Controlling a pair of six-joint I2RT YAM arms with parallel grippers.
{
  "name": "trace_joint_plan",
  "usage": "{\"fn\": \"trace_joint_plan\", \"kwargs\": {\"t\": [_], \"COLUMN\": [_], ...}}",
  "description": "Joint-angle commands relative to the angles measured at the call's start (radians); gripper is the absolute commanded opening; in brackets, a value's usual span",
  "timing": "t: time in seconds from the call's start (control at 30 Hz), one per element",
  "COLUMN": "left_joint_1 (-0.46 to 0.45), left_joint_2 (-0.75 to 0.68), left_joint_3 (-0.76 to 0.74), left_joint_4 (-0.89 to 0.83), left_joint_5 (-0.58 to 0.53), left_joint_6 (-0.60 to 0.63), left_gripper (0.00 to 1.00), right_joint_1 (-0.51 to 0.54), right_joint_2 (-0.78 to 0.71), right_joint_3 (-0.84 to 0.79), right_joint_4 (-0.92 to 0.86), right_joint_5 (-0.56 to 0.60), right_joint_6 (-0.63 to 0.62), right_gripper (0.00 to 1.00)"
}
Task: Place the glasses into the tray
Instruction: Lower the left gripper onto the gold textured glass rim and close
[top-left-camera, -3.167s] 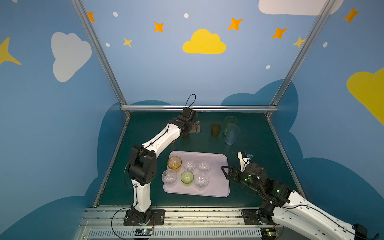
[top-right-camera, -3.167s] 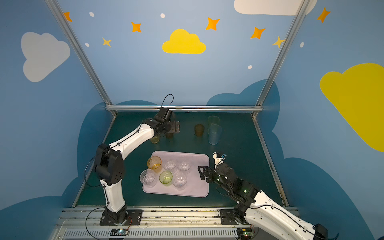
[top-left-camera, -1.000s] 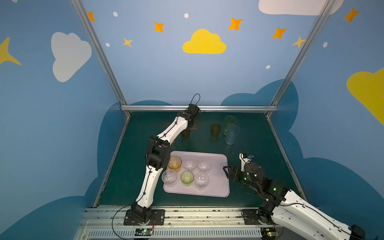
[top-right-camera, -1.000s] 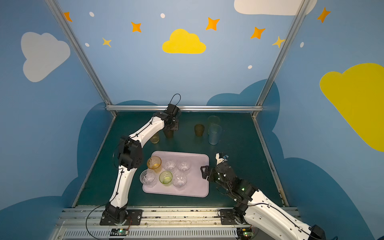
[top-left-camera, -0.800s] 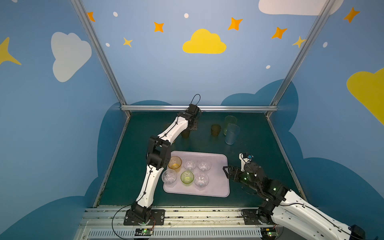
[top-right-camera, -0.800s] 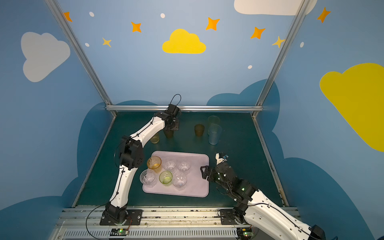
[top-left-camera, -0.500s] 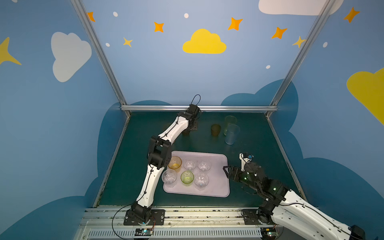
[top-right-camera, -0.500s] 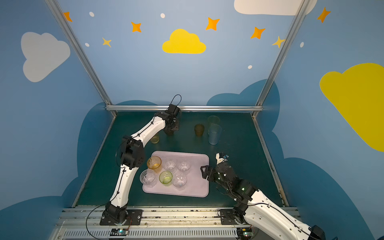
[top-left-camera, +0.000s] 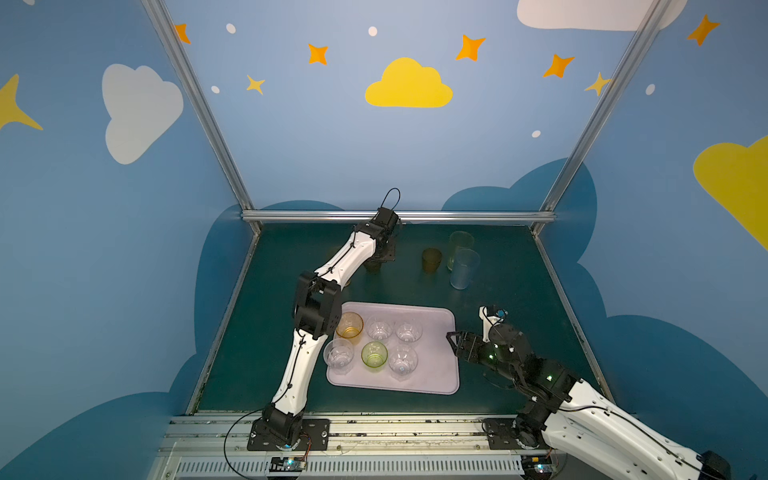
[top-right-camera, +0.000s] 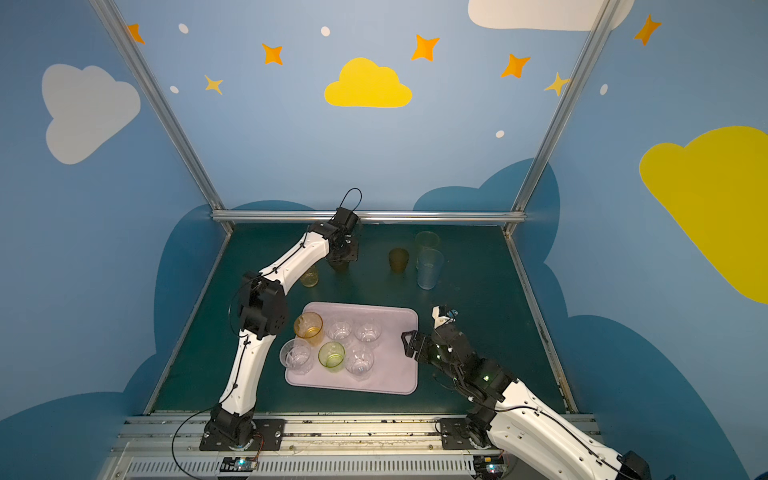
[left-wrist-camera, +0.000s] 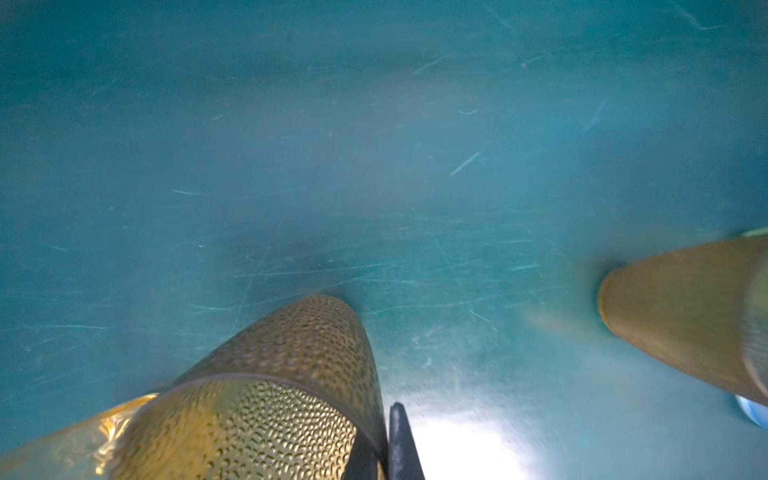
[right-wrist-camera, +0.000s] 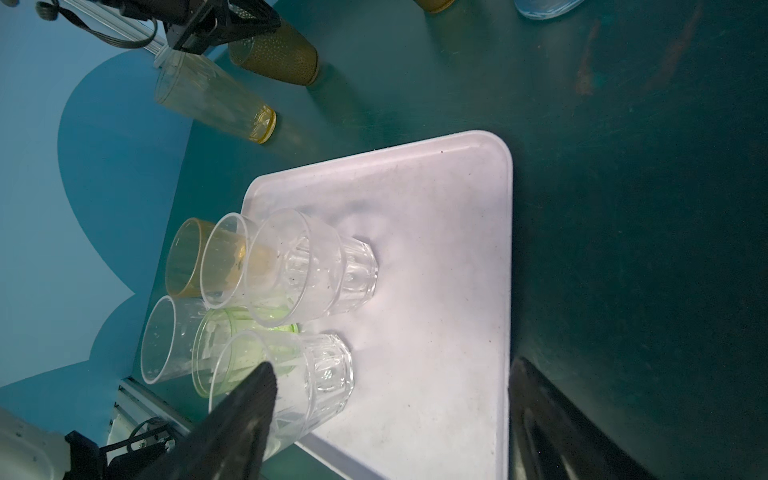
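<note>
At the back of the table my left gripper (top-left-camera: 380, 259) (left-wrist-camera: 380, 453) is shut on the rim of a short brown dimpled glass (top-left-camera: 372, 267) (left-wrist-camera: 270, 395), one finger inside and one outside; its base sits on the green surface. The lilac-pink tray (top-left-camera: 432, 365) (right-wrist-camera: 436, 249) holds an orange glass (top-left-camera: 350, 325), a green glass (top-left-camera: 374, 354) and several clear faceted ones (top-left-camera: 409, 331). My right gripper (top-left-camera: 453, 340) (right-wrist-camera: 390, 370) hangs open over the tray's right edge, holding nothing.
A second brown glass (top-left-camera: 431, 260), a tall green glass (top-left-camera: 460, 243) and a tall blue glass (top-left-camera: 464, 269) stand at the back right. A tall yellow glass (top-right-camera: 309, 275) stands beside the left forearm. A metal rail (top-left-camera: 399, 215) bounds the back.
My left gripper has closed onto the brown glass's rim; earlier the arm stretched out toward the back. The right arm has stayed where it was.
</note>
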Motion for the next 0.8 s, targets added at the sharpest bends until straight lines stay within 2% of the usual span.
{"fn": "trace_joint_plan", "kwargs": {"t": [0.0, 0.17, 0.4, 0.77], "left_joint_1": [-0.013, -0.029, -0.058, -0.160], "left_joint_2": [-0.093, -0.201, -0.473, -0.693], "left_joint_3": [-0.030, -0.148, -0.471, -0.648], "left_joint_4": [-0.004, 0.021, 0.178, 0.162], "left_joint_5": [0.029, 0.036, 0.071, 0.053], "left_joint_6": [-0.017, -0.056, -0.113, -0.110], "left_gripper": [0.04, 0.04, 0.04, 0.04], "right_joint_1": [-0.007, -0.011, -0.022, -0.041], "right_joint_2": [-0.014, -0.037, -0.081, -0.132], "right_joint_3": [0.003, -0.003, -0.010, 0.037], "right_joint_4": [-0.010, -0.012, -0.050, -0.102], "right_joint_5": [-0.011, -0.025, -0.025, -0.054], "right_joint_6": [0.010, 0.025, 0.037, -0.004], "right_gripper": [0.87, 0.86, 0.86, 0.86]}}
